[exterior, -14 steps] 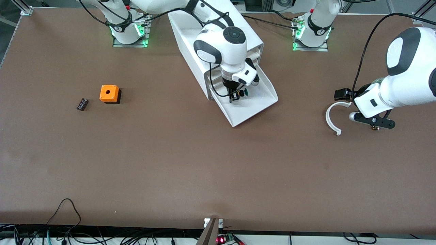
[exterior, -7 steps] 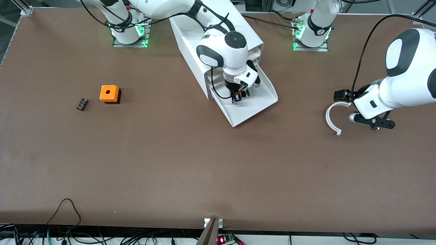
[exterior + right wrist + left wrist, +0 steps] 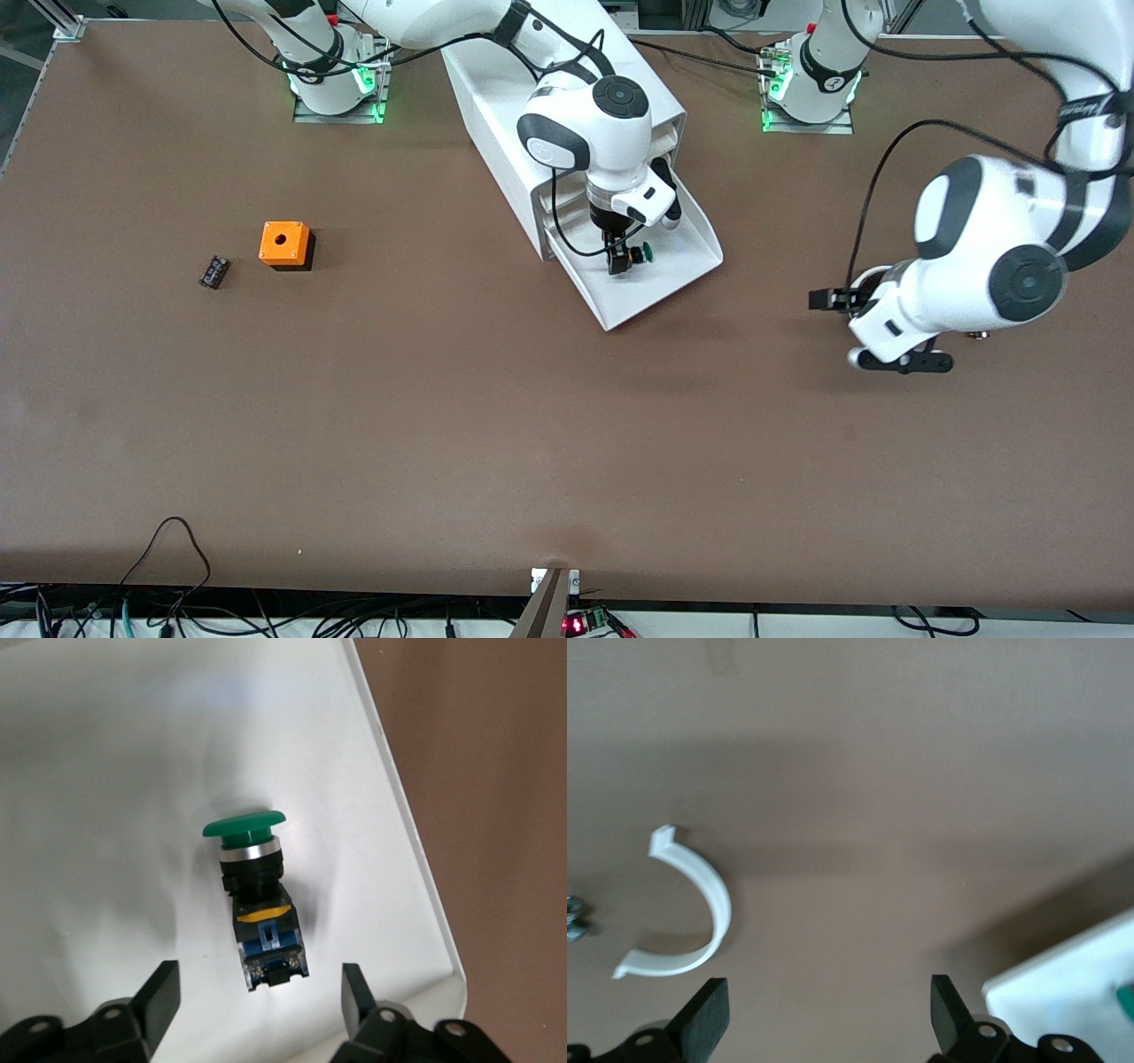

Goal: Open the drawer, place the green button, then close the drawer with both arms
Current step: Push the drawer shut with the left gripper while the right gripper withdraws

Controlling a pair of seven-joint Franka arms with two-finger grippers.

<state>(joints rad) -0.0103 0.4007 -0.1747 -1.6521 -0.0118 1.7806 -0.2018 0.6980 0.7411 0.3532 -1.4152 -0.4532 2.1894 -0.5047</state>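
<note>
The bottom drawer of the white cabinet is pulled out. The button lies on its side on the drawer floor; the right wrist view shows its green cap, black and blue body and yellow ring. My right gripper hangs open just above it, with its fingers on either side of the blue end and not touching. My left gripper is open and empty above the table by the white arc, toward the left arm's end. A drawer corner shows in the left wrist view.
An orange cube and a small dark ribbed block sit toward the right arm's end of the table. Tiny parts lie beside the white arc. Cables run along the table edge nearest the front camera.
The right gripper has let go of the button, which now lies on the drawer floor. The left arm has swung over the white arc, toward the drawer.
</note>
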